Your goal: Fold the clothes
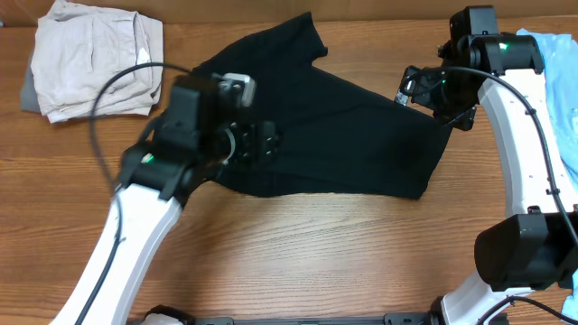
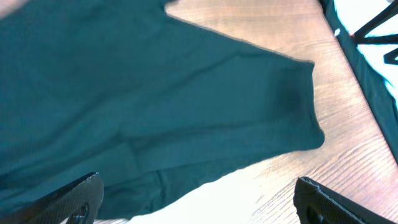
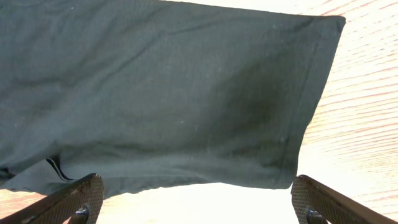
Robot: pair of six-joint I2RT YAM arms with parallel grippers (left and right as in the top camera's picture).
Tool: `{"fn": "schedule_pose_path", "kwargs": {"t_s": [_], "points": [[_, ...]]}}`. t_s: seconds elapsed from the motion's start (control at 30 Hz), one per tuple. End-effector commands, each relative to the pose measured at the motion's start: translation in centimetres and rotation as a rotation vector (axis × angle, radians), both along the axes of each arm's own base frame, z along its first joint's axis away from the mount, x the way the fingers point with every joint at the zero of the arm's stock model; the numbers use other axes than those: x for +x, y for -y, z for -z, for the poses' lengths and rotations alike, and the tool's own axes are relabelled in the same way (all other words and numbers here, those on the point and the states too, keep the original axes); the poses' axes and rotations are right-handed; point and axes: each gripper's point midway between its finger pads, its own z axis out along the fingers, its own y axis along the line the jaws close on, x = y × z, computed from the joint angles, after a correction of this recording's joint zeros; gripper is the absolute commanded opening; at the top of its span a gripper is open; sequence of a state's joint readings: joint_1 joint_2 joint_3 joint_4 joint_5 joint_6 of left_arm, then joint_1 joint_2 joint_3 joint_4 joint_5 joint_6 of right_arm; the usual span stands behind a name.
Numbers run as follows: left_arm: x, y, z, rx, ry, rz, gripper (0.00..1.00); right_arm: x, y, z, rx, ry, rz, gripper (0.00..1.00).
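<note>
The black T-shirt point(image 1: 343, 126) lies spread on the wooden table, one sleeve pointing to the back. It looks teal in the left wrist view point(image 2: 155, 93) and dark grey in the right wrist view point(image 3: 174, 87). My left gripper point(image 1: 262, 144) hovers over the shirt's left edge; its fingers point(image 2: 199, 202) are wide apart with nothing between them. My right gripper point(image 1: 424, 90) is over the shirt's right corner; its fingers point(image 3: 196, 205) are wide apart and empty, just off the hem.
A beige folded garment point(image 1: 90, 59) lies at the back left. A light-blue shirt point(image 1: 560, 99) lies at the right edge, partly under the right arm. Bare wood runs along the front of the table point(image 1: 316, 244).
</note>
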State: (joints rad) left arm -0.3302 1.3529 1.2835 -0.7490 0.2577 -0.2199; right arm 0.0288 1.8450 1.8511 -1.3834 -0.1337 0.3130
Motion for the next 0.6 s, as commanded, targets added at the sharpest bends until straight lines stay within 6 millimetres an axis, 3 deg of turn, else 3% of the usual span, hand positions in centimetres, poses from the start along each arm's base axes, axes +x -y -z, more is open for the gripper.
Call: {"fn": "schedule_pose_path", "kwargs": {"t_s": [0.0, 0.1, 0.2, 0.57], "points": [[2.0, 0.1, 3.2, -0.029, -0.136, -0.173, 1.00, 0.0, -0.3, 0.0, 0.006, 0.001, -0.004, 1.00], [3.0, -1.7, 6.5, -0.033, -0.268, -0.432, 1.00, 0.0, -0.3, 0.0, 0.006, 0.001, -0.004, 1.00], [3.7, -2.9, 8.9, 0.001, -0.316, -0.567, 1.00, 0.0, -0.3, 0.0, 0.006, 0.001, -0.004, 1.00], [4.7, -3.4, 16.9, 0.129, -0.436, -0.643, 1.00, 0.0, -0.3, 0.0, 0.006, 0.001, -0.004, 1.00]]}}
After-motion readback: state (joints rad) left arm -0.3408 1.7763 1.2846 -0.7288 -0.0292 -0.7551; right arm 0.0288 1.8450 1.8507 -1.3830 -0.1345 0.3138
